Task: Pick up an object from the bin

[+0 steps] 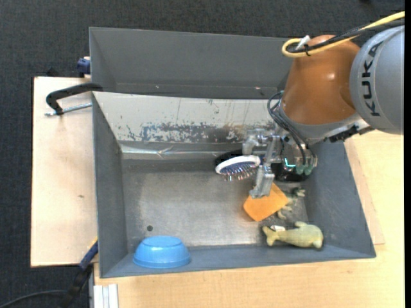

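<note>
Orange flat wedge (264, 206) just beneath claw (262, 186), close to touching, on side away from arm. Long axis slants, upper end toward arm. White oval brush (236, 166) just beside claw, view-left. Claw apart or together: cannot tell.

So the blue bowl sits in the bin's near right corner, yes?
No. The blue bowl sits in the near left corner of the bin, as the camera view shows. What lies by the near right corner is a tan toy animal.
</note>
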Available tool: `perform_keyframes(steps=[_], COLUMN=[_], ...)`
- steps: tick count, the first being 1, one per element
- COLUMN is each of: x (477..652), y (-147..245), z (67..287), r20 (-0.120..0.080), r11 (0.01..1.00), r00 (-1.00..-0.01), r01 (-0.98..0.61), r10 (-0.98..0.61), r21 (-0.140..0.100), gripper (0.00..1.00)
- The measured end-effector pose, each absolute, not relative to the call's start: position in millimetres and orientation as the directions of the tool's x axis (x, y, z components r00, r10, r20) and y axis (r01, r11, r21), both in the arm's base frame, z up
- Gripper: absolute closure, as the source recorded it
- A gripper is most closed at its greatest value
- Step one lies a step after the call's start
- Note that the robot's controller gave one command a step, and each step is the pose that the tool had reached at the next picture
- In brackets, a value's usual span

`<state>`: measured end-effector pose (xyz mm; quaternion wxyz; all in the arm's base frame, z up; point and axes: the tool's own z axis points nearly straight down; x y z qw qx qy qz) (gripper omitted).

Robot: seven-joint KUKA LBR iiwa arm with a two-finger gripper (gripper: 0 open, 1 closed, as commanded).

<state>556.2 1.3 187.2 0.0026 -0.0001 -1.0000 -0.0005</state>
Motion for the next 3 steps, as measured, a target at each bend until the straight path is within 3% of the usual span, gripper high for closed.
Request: perform_keyframes(steps=[1,2,3], x=[566.9,565.5,587.1], y=[0,-1,-7], z=[87,88,214], r20=[-0.015,-0.01,-0.015], r11=[0.985,0.985,0.975], r00=[-0.985,-0.985,-0.975], r01=[0.174,0.174,0.223], r10=[0.174,0.174,0.223], r21=[0.006,0.003,0.004], gripper=[0.0,1.0,1.0])
